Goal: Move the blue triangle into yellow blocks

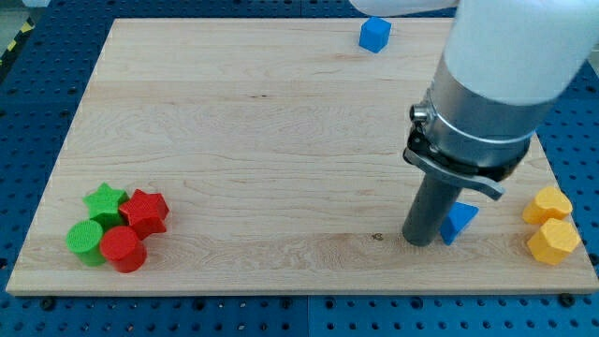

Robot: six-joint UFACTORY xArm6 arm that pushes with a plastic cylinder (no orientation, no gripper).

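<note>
The blue triangle [459, 222] lies near the view's bottom right on the wooden board [281, 140]. My tip [420, 241] rests on the board just left of it, touching or nearly touching its left side. Two yellow blocks sit at the right edge: a yellow heart [547, 203] and below it a yellow hexagon [552, 241]. They lie right of the blue triangle with a gap between.
A blue cube [374, 35] sits near the view's top edge. A cluster at the bottom left holds a green star [105, 201], a green cylinder [85, 241], a red star [146, 212] and a red cylinder [123, 249]. The arm's body [496, 84] covers the upper right.
</note>
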